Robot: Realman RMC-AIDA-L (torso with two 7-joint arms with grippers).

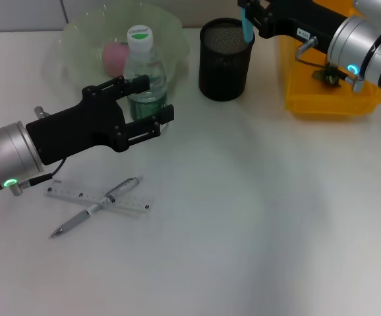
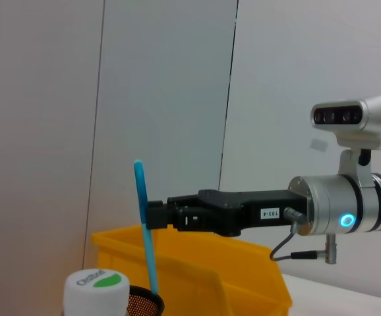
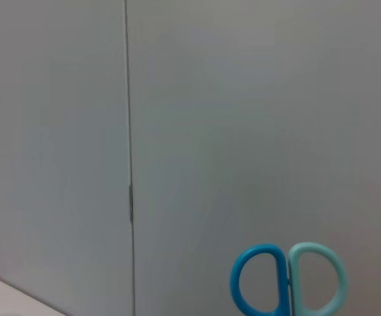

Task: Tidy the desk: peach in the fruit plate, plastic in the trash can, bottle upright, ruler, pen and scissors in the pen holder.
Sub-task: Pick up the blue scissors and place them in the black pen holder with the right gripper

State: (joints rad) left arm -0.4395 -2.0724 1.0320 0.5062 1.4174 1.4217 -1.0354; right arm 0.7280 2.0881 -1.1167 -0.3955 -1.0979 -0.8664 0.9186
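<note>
The clear water bottle (image 1: 144, 85) with a white cap and green label stands upright in front of the fruit plate; its cap also shows in the left wrist view (image 2: 95, 290). My left gripper (image 1: 141, 105) is shut on the bottle, one finger on each side. The pink peach (image 1: 115, 56) lies in the translucent green fruit plate (image 1: 78, 39). My right gripper (image 1: 250, 16) is shut on the blue scissors (image 1: 246, 27) and holds them upright over the black mesh pen holder (image 1: 225, 62). In the left wrist view the scissors (image 2: 144, 230) reach down into the holder (image 2: 144, 304). Their handles show in the right wrist view (image 3: 288, 280).
A clear ruler (image 1: 98, 196) and a grey pen (image 1: 95, 207) lie crossed on the table near the front left. The yellow trash can (image 1: 309, 99) stands at the back right, under my right arm, and also shows in the left wrist view (image 2: 197, 263).
</note>
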